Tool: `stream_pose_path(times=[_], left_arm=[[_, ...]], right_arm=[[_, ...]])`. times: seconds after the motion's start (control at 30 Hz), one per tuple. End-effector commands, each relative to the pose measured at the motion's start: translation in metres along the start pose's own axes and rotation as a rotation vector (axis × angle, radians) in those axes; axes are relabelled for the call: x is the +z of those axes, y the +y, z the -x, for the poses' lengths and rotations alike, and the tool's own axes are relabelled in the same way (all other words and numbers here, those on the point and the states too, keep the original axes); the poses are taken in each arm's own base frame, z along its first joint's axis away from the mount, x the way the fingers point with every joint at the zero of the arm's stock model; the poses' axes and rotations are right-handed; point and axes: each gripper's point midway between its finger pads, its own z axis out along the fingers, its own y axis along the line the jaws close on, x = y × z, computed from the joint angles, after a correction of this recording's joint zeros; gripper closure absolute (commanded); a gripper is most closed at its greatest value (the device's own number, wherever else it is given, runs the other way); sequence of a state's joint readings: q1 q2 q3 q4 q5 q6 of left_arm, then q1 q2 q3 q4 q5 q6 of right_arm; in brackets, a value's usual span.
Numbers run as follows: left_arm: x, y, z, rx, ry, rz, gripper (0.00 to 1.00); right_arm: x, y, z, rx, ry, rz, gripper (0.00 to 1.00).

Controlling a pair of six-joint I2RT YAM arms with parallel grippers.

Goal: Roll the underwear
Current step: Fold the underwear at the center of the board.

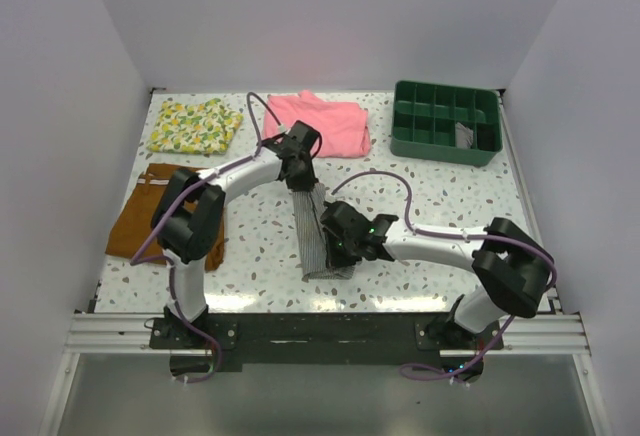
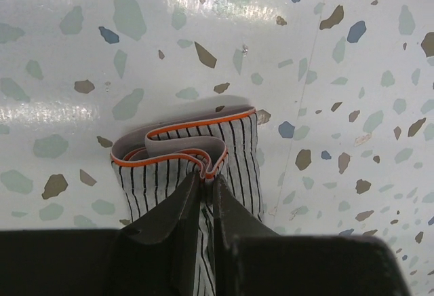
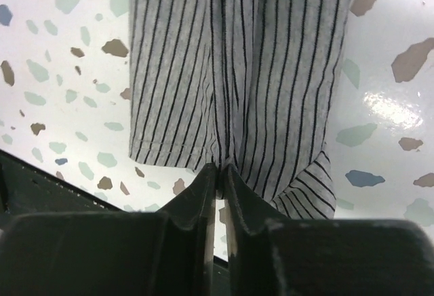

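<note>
Wrist view only — left gripper (image 2: 207, 174) tight on underwear (image 2: 239, 148) waistband — right gripper (image 3: 218, 169) hold unclear

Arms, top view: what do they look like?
The left arm and right arm have white links, bulky black joints and loose purple cables. Green lights glow near the right wrist. The left claw and right claw are black, tapered.

Jaws seemingly pinch the folded underwear (image 2: 241, 157) waistband.

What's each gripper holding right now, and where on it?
Left gripper pinches the underwear at its orange-edged waistband. Right gripper sits at the leg hem; grip there cannot be told.
</note>
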State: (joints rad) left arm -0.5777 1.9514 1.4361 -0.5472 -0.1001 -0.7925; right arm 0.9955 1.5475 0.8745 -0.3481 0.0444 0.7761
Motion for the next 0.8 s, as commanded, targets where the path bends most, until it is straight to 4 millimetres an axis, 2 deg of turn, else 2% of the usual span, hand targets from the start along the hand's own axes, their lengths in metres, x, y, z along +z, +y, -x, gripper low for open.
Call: stream_pose_path(times=[0.0,0.1,0.17,0.23,0.3,0.33,0.37,0.47,0.53,0.77], left_arm=[[-0.004,-0.018,0.013,0.012,-0.020,-0.043,1.00],[-0.004,-0.025,0.015,0.021,-0.022,-0.058,0.99],[-0.004,-0.025,0.016,0.021,-0.022,-0.058,0.95],[-0.005,-0.025,0.016,0.020,-0.024,-0.056,0.87],[-0.006,-0.027,0.016,0.019,-0.022,-0.067,0.75],[-0.007,-0.028,0.018,0.022,-0.027,-0.071,0.72],[-0.007,-0.029,0.017,0.022,-0.024,-0.074,0.63],[-0.010,-0.035,0.019,0.028,-0.028,-0.102,0.55],[-0.012,-0.040,0.021,0.029,-0.031,-0.123,0.54],[-0.010,-0.058,0.028,0.030,-0.037,-0.174,0.50]], right_arm=[[0.001,-0.012,0.003,0.036,-0.013,-0.068,0.84],[-0.004,-0.018,0.006,0.058,-0.045,-0.088,0.81],[-0.012,-0.020,0.011,0.069,-0.079,-0.090,0.66],[-0.018,-0.028,0.014,0.086,-0.121,-0.115,0.65],[-0.029,-0.032,0.021,0.105,-0.182,-0.113,0.53],[-0.032,-0.033,0.023,0.111,-0.200,-0.114,0.52],[-0.036,-0.033,0.026,0.117,-0.221,-0.109,0.52],[-0.050,-0.038,0.035,0.135,-0.293,-0.110,0.50],[-0.058,-0.041,0.041,0.145,-0.335,-0.108,0.49],[-0.066,-0.055,0.045,0.149,-0.371,-0.173,0.49]])
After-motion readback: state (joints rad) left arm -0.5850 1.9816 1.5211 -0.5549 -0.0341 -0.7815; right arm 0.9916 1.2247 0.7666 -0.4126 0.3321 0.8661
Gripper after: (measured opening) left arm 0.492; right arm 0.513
